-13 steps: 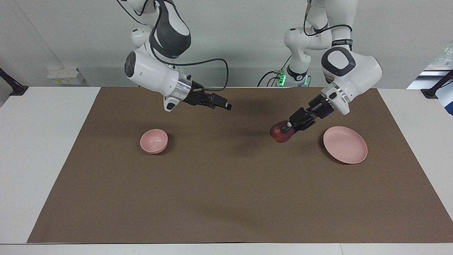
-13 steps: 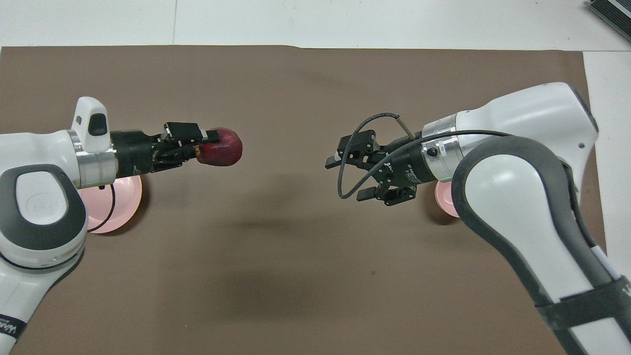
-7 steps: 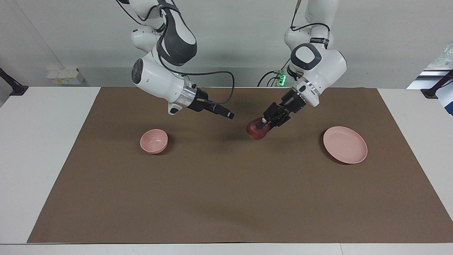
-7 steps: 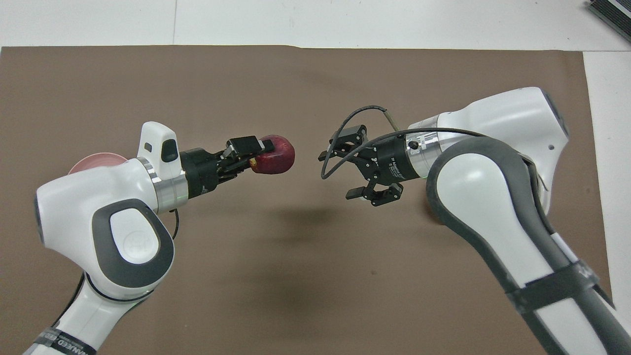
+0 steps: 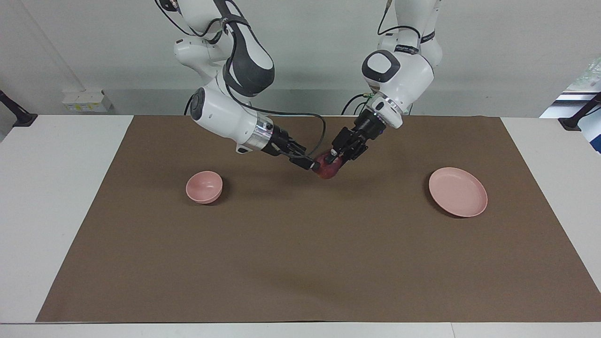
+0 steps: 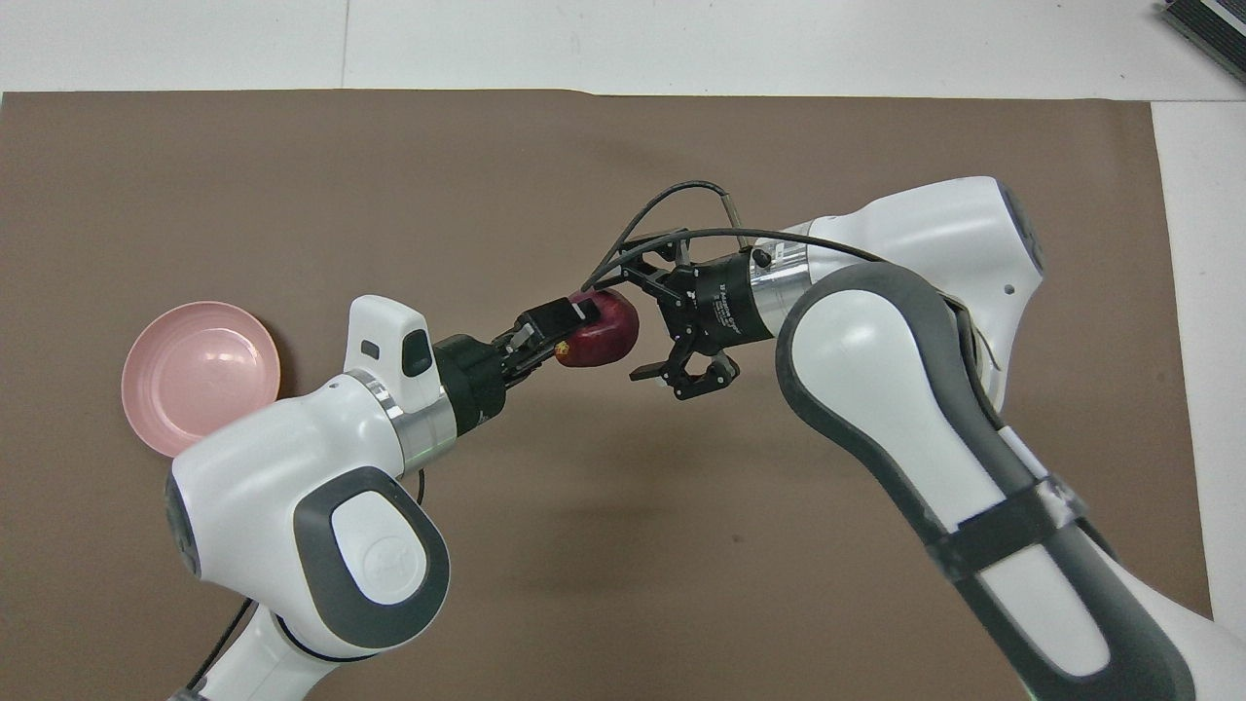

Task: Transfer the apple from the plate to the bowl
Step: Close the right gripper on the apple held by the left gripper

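Mat: a large brown rectangular paper sheet (image 5: pixel 300 263) is lying flat, covering most of the tabletop.
Table: a white table (image 5: pixel 51 188) is showing bare strips at both ends.
Wall fitting: a small white box (image 5: pixel 83 101) is sitting against the grey wall.

The apple (image 5: pixel 326 170) hangs in the air over the middle of the mat (image 5: pixel 300 263), clamped in the left gripper (image 5: pixel 334 159), with the right gripper (image 5: pixel 307 164) spread wide around it. The bowl (image 5: pixel 204 187) sits on the mat toward the right arm's end of the table (image 5: pixel 51 188). The plate (image 5: pixel 458 191) sits toward the left arm's end, well apart from the bowl.
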Controlling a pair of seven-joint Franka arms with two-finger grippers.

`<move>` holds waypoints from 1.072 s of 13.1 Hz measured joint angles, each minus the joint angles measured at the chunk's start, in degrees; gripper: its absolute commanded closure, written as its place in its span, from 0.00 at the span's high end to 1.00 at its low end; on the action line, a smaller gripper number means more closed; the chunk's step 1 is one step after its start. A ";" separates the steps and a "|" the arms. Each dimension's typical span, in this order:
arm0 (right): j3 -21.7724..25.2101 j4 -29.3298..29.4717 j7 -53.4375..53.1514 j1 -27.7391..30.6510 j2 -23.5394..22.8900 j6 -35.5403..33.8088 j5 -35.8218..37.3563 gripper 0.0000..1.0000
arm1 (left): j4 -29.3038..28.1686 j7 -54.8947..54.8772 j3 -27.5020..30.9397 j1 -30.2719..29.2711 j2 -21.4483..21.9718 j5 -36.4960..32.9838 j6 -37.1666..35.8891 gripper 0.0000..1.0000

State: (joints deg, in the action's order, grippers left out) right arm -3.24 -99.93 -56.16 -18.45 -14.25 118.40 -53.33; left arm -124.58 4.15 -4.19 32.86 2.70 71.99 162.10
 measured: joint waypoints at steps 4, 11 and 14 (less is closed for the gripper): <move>0.02 0.22 0.00 -0.15 -0.91 -0.01 0.00 0.37 | 0.01 1.23 0.02 1.24 0.24 0.01 0.38 0.00; 0.02 0.42 0.08 -0.09 -0.88 -0.30 0.02 0.19 | 0.08 1.62 0.25 1.27 0.19 0.01 0.62 1.00; 0.33 1.29 1.13 0.09 -0.65 -0.30 1.98 0.19 | 0.30 1.66 0.24 1.30 0.22 0.01 -0.11 1.00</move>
State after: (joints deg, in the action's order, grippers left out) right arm -2.91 -98.64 -55.03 -18.36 -14.90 118.10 -51.35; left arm -124.28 5.81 -3.95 34.16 2.92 72.00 161.98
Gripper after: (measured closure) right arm 0.278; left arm 0.084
